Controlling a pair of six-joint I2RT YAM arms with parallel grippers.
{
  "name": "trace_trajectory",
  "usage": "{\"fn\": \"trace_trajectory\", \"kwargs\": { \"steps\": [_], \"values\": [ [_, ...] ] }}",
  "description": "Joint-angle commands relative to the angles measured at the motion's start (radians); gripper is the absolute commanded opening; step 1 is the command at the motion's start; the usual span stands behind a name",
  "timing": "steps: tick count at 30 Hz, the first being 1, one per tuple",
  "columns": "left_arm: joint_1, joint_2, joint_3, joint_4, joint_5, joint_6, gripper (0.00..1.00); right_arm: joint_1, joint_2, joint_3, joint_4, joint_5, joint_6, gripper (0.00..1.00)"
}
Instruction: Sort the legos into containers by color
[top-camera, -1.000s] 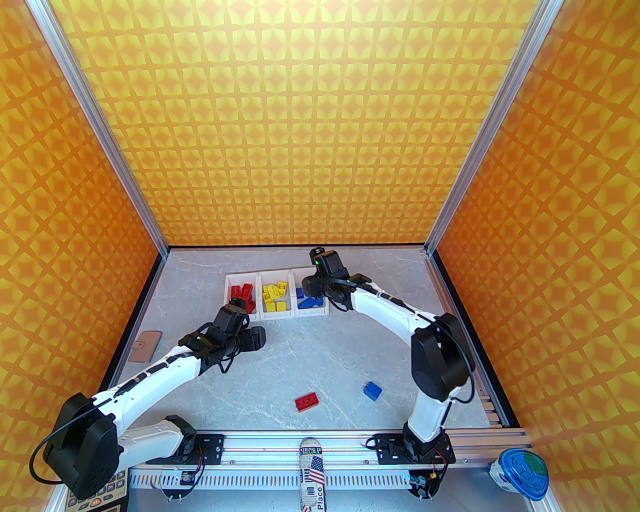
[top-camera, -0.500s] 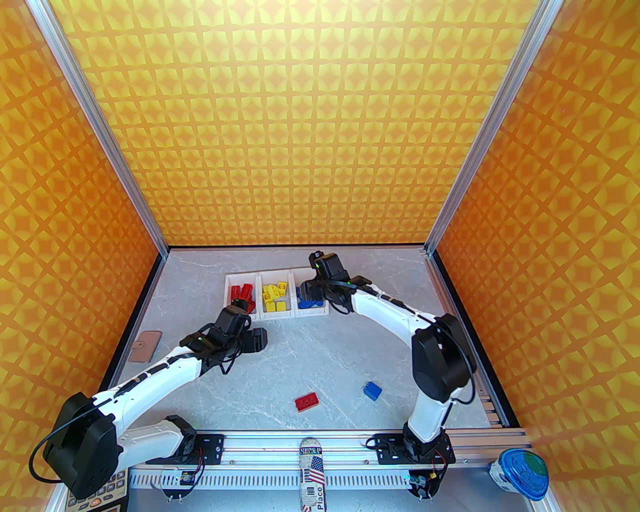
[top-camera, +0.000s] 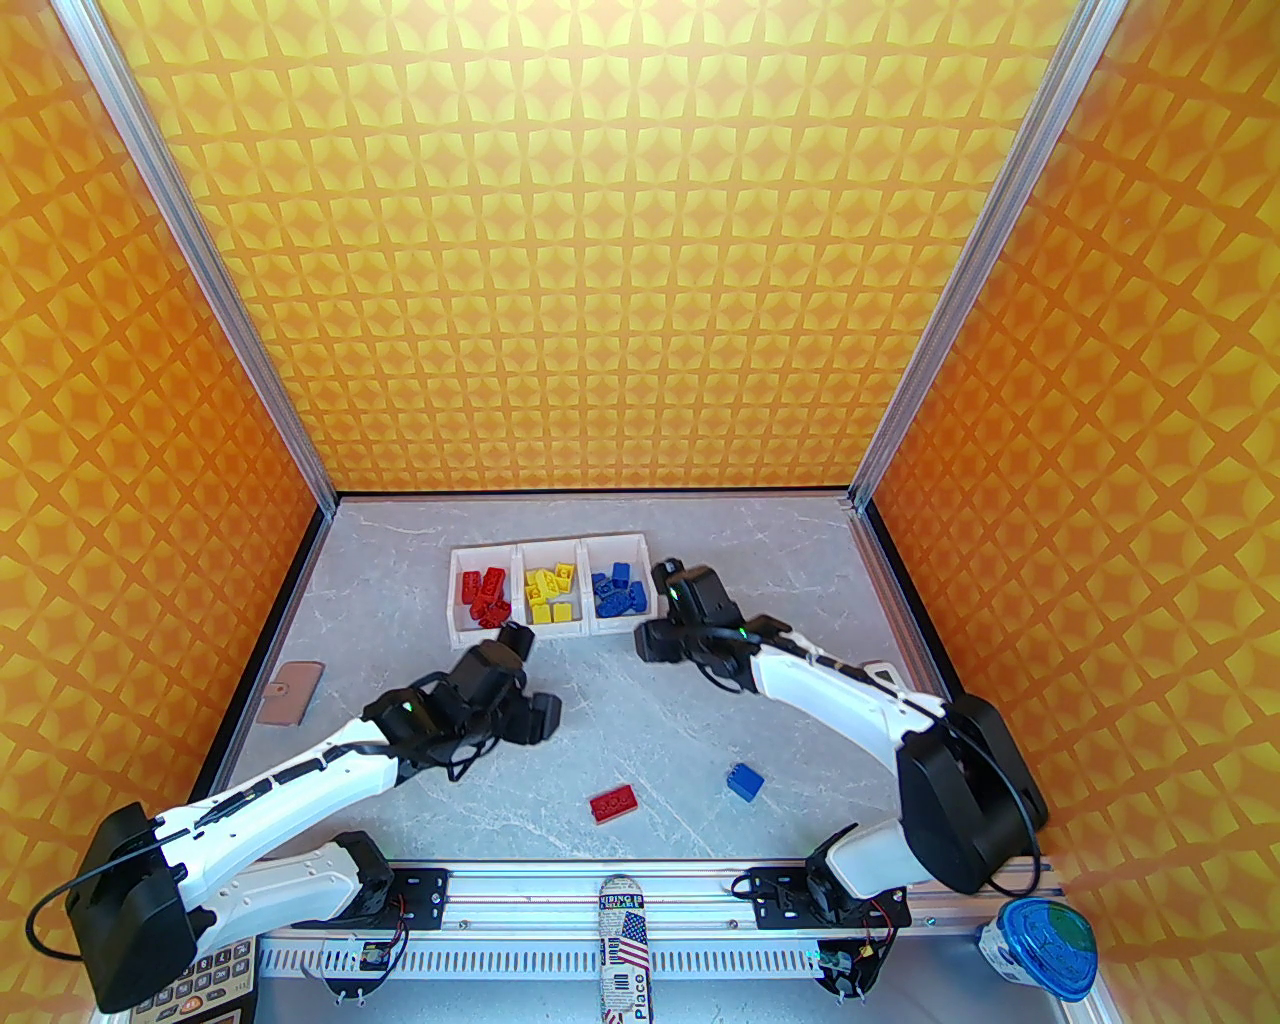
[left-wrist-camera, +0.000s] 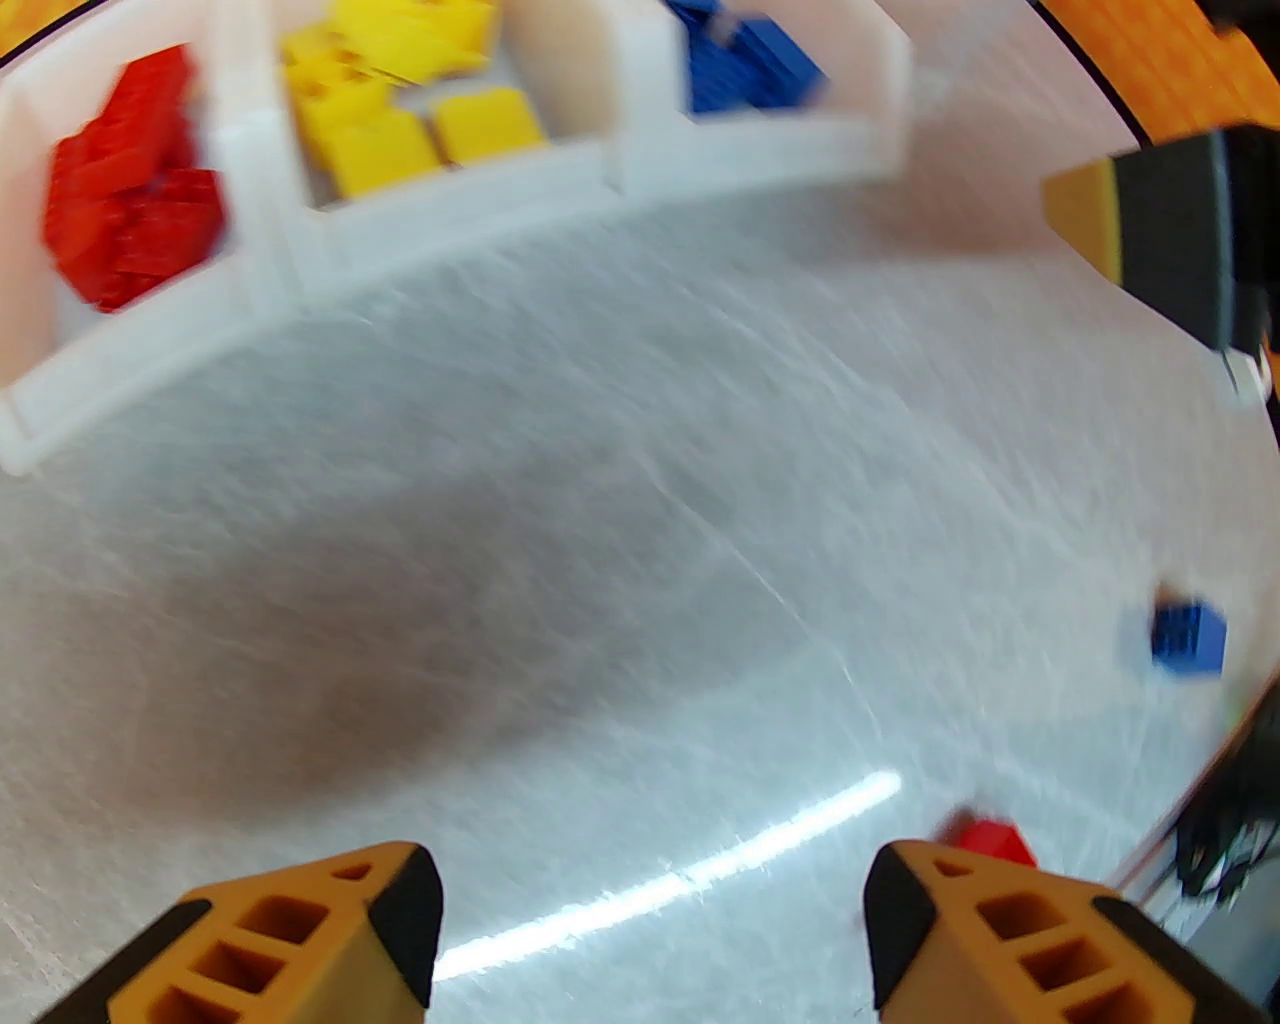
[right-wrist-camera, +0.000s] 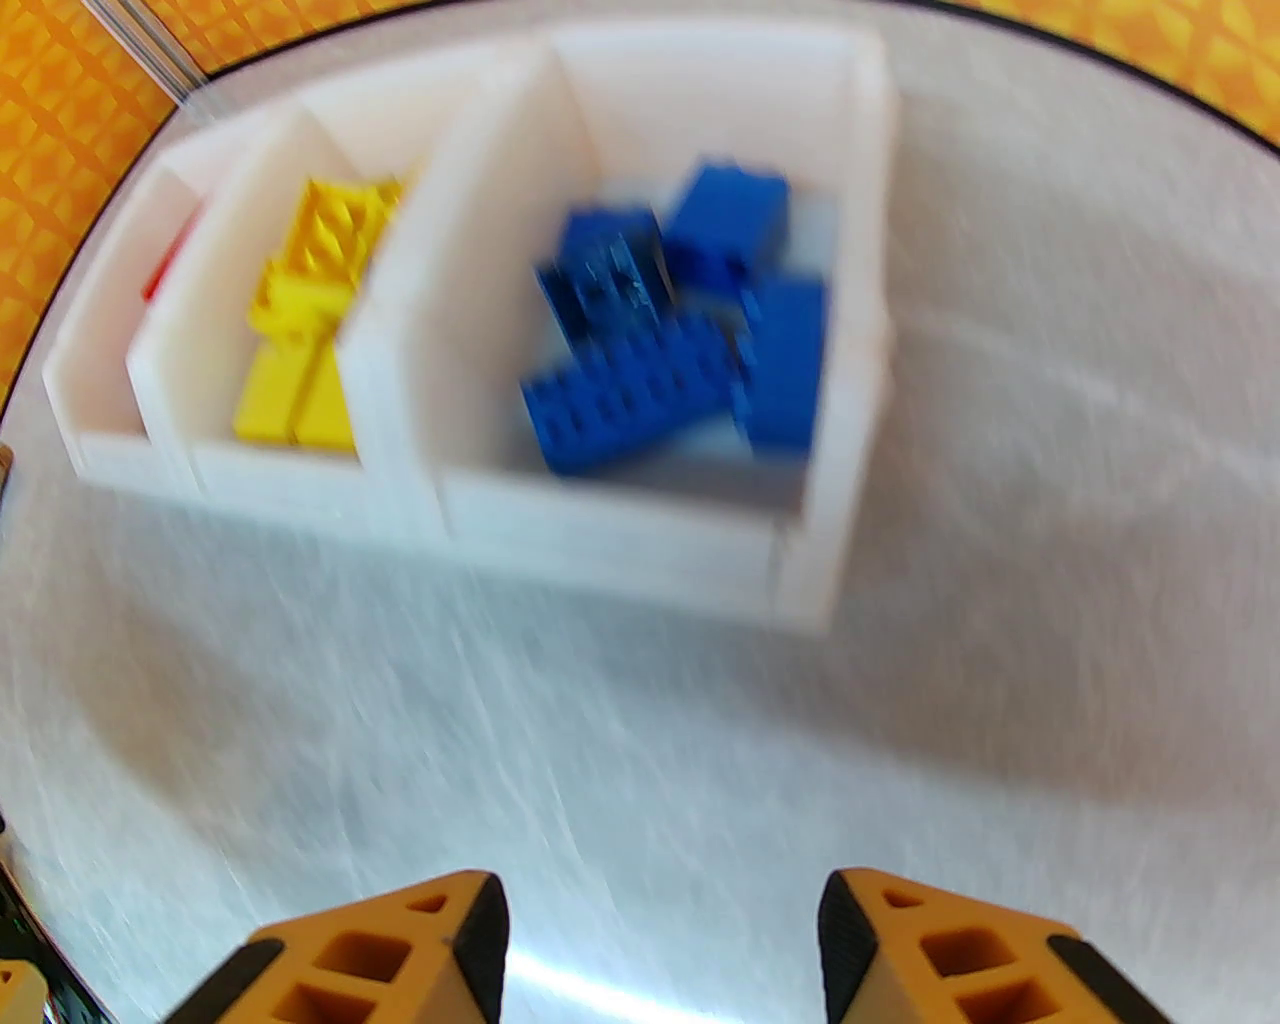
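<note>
The three white containers (top-camera: 547, 628) stand in a row at the back of the table. They hold red legos (top-camera: 482, 597), yellow legos (top-camera: 550, 592) and blue legos (top-camera: 617, 592). A loose red brick (top-camera: 613, 803) and a loose blue brick (top-camera: 744, 781) lie near the front. My left gripper (left-wrist-camera: 650, 900) hangs open and empty over bare table in front of the bins, with the red brick (left-wrist-camera: 985, 838) by its right finger. My right gripper (right-wrist-camera: 660, 950) is open and empty, just in front of the blue bin (right-wrist-camera: 640, 530). Both wrist views are blurred.
A tan flat tag (top-camera: 290, 692) lies by the left wall. A blue-lidded cup (top-camera: 1040, 945) stands outside the front right corner. A calculator (top-camera: 195, 990) and a stickered board (top-camera: 622, 945) sit below the front rail. Orange walls close three sides.
My right arm has drawn back from over the blue bin, toward the near right. My left arm has shifted right and nearer, away from the red bin. Both bricks on the table stayed put.
</note>
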Motion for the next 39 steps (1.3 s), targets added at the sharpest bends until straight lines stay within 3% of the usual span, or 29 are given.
{"fn": "trace_trajectory", "kwargs": {
  "steps": [1,6,11,14,22,30,39],
  "values": [
    [-0.072,0.035,0.051,-0.027,-0.005,0.051,0.74,-0.003,-0.069,-0.044,0.009,0.043,0.028,0.57],
    [-0.202,0.131,0.09,0.094,-0.005,0.096,0.74,-0.069,-0.097,-0.043,-0.026,0.025,0.034,0.58],
    [-0.273,0.307,0.209,0.186,-0.005,0.061,0.73,-0.188,-0.125,-0.054,-0.038,-0.034,0.033,0.58],
    [-0.297,0.447,0.319,0.193,-0.003,-0.01,0.73,-0.275,-0.142,-0.07,-0.044,-0.092,0.028,0.59],
    [-0.402,0.764,0.639,0.124,-0.001,-0.042,0.74,-0.502,-0.167,-0.137,-0.019,-0.249,0.024,0.58],
    [-0.46,0.932,0.873,0.015,0.0,-0.036,0.76,-0.524,-0.164,-0.158,0.007,-0.284,0.03,0.58],
    [-0.473,1.055,0.994,-0.054,-0.002,-0.05,0.76,-0.524,-0.163,-0.184,0.026,-0.299,0.032,0.59]
  ]
}}
